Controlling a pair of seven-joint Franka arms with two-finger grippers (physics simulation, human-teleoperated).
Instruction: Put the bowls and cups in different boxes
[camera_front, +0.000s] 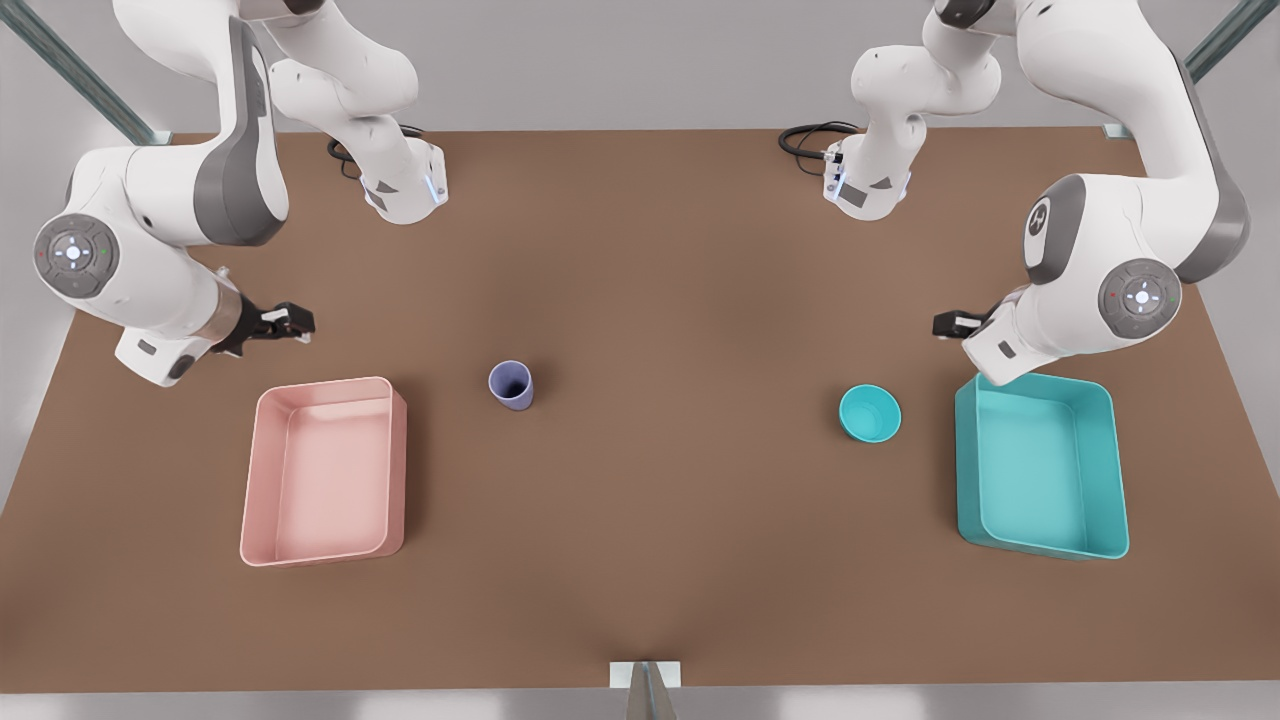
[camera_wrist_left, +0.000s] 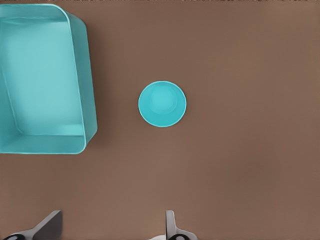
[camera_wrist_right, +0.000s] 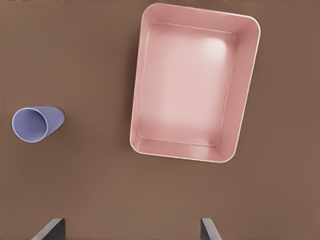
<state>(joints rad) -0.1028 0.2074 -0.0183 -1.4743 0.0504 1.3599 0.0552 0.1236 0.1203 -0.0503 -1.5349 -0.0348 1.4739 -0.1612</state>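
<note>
The lavender cup (camera_front: 511, 385) is a small handleless tumbler, smooth and matte, standing upright on the brown tabletop (camera_front: 660, 520) just to the front view's right of the pale pink box (camera_front: 323, 471). That box is a rectangular rimmed tray with rounded corners and a faint sheen on its floor (it looks like moulded plastic). The teal bowl (camera_front: 869, 413) is round, shallow and wide, and sits upright near the teal box (camera_front: 1040, 465), a tray of the same colour as the bowl. Both boxes hold nothing, and cup and bowl are well apart.

The left gripper (camera_front: 950, 324) hangs above the table beside the teal box's far corner, its fingers (camera_wrist_left: 171, 226) spread apart around nothing. The right gripper (camera_front: 290, 321) hovers beyond the pink box, its fingers (camera_wrist_right: 209, 231) also spread wide, gripping nothing.
</note>
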